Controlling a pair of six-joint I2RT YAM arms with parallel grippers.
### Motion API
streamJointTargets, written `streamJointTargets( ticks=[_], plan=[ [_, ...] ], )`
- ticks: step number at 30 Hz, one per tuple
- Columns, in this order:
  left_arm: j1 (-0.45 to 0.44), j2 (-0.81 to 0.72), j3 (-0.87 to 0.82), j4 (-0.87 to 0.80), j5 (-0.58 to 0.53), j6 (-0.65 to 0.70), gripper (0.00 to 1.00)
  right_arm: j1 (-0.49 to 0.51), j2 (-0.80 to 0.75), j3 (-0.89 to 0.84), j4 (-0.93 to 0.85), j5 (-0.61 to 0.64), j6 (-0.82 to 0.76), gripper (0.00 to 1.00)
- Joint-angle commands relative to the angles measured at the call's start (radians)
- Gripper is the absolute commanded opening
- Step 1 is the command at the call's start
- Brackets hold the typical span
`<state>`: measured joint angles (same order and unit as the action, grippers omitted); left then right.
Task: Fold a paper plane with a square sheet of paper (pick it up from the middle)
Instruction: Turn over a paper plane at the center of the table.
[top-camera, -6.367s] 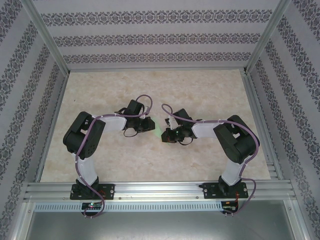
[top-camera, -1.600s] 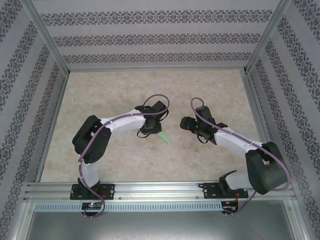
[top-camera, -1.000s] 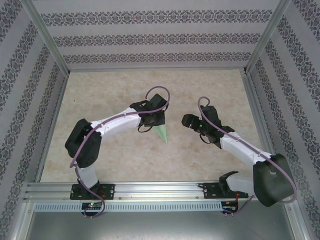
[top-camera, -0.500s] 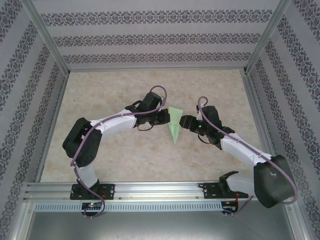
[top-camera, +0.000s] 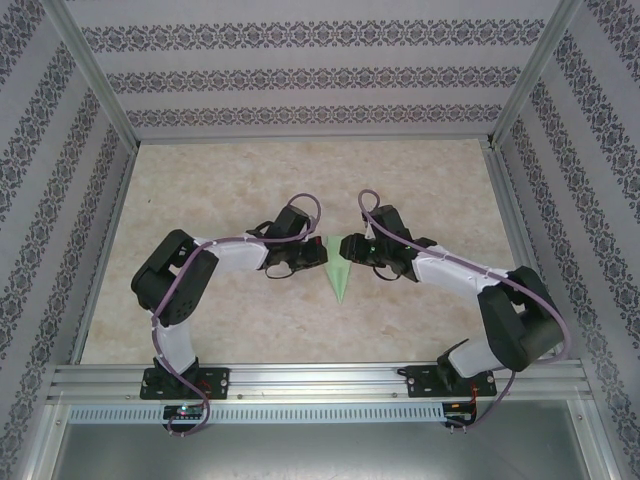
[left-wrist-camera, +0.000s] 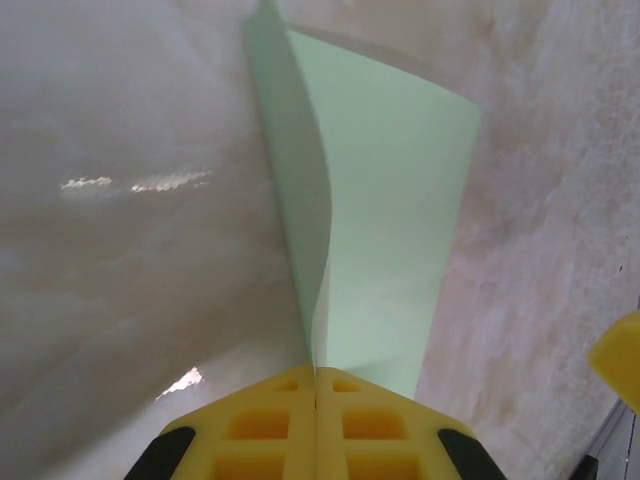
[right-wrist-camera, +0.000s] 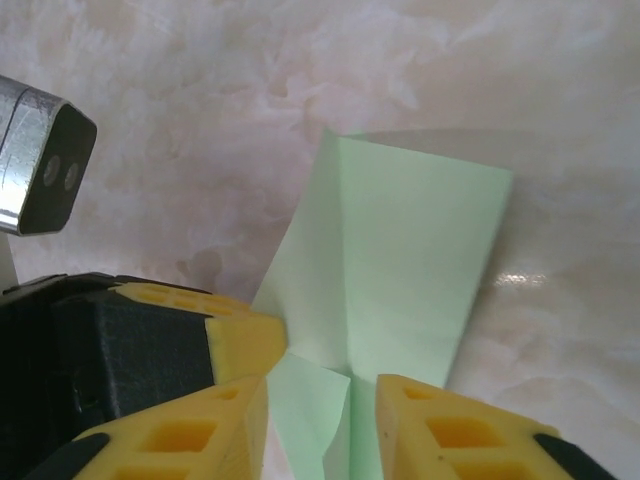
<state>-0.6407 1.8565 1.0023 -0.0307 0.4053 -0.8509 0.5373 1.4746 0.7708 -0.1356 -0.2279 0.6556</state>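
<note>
Largely folded into a slim paper plane (top-camera: 340, 270), pinched at its wide end in the closed left gripper (top-camera: 318, 252) over mid-table (top-camera: 250, 180); straddled by the right gripper (top-camera: 348, 246), jaws parted, not yet clamped; likely wants final wing creases.

The light is bright and soft. Small white shiny spots glare on the table (left-wrist-camera: 130, 183) in both wrist views. The top view looks sharp.
</note>
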Motion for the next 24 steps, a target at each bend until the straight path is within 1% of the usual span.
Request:
streamJointTargets(
  ticks=[1, 7, 10, 14, 19, 22, 24],
  plan=[
    [0.017, -0.014, -0.035, 0.069, -0.029, -0.025, 0.0, 0.027, 0.033, 0.054, -0.027, 0.032, -0.007, 0.3],
    [0.024, -0.067, -0.091, 0.105, -0.051, -0.016, 0.0, 0.057, 0.047, 0.076, -0.052, 0.073, -0.013, 0.29],
    [0.025, -0.081, -0.103, 0.093, -0.072, -0.005, 0.0, 0.059, 0.032, 0.074, -0.053, 0.089, -0.015, 0.33],
    [0.027, -0.068, -0.098, 0.082, -0.065, 0.0, 0.0, 0.074, 0.051, 0.096, -0.08, 0.091, -0.029, 0.35],
    [0.027, -0.059, -0.094, 0.074, -0.063, -0.001, 0.0, 0.115, 0.074, 0.112, -0.089, 0.103, -0.043, 0.35],
    [0.026, -0.055, -0.091, 0.054, -0.072, 0.004, 0.0, 0.122, 0.097, 0.12, -0.103, 0.112, -0.047, 0.35],
    [0.027, -0.05, -0.088, 0.046, -0.075, 0.004, 0.0, 0.126, 0.113, 0.126, -0.107, 0.109, -0.051, 0.37]
  ],
)
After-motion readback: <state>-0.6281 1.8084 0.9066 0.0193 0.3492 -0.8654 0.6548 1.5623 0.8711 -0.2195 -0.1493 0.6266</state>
